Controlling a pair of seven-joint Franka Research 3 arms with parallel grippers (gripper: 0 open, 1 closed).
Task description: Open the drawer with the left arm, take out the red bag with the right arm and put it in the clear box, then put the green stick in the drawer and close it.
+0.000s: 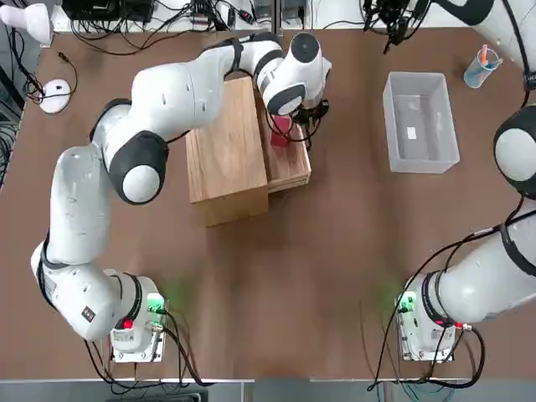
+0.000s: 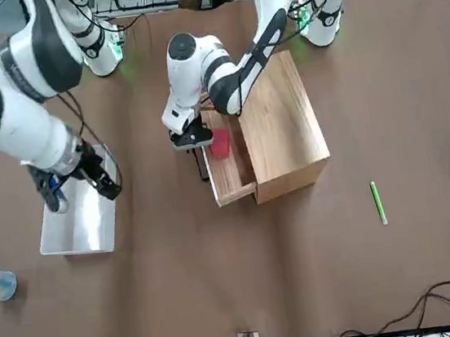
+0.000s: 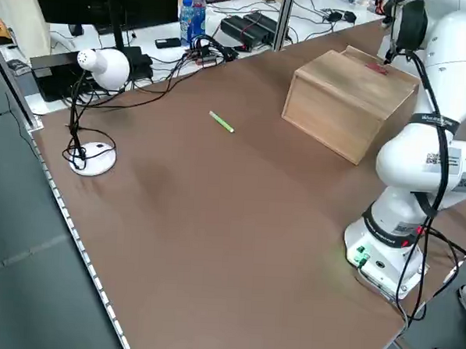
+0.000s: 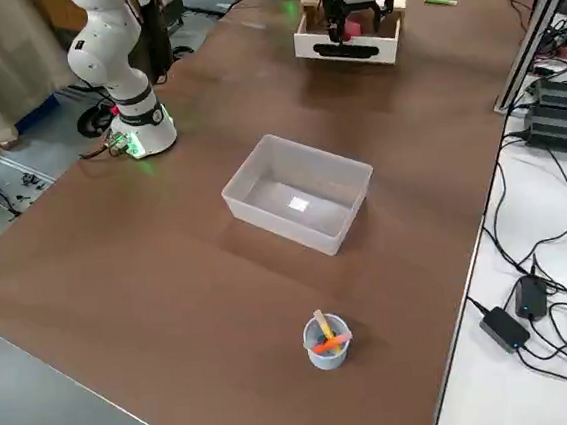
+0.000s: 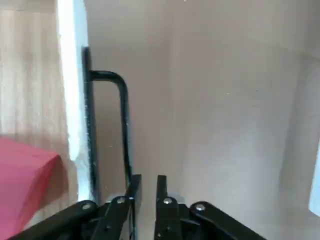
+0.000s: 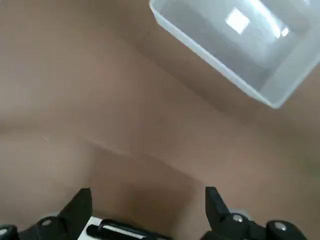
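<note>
The drawer (image 1: 291,166) stands pulled out of the light-wood cabinet (image 1: 224,151) toward the clear box (image 1: 421,121). In it lies the red bag (image 1: 280,130), also seen in the front view (image 2: 220,143). My left gripper (image 2: 191,136) is at the drawer's front, its fingers (image 5: 161,186) close together, letting go of the dark bar handle (image 5: 124,120). My right gripper (image 6: 146,197) hangs open and empty above the table beside the clear box (image 6: 235,45). The green stick (image 2: 378,201) lies on the table on the cabinet's other side, far from both grippers.
A pale blue cup (image 1: 481,67) with orange-pink sticks stands at the far right corner behind the clear box. A white desk lamp (image 3: 96,105) and cables sit at the table's far left edge. Bare table stretches between cabinet and arm bases.
</note>
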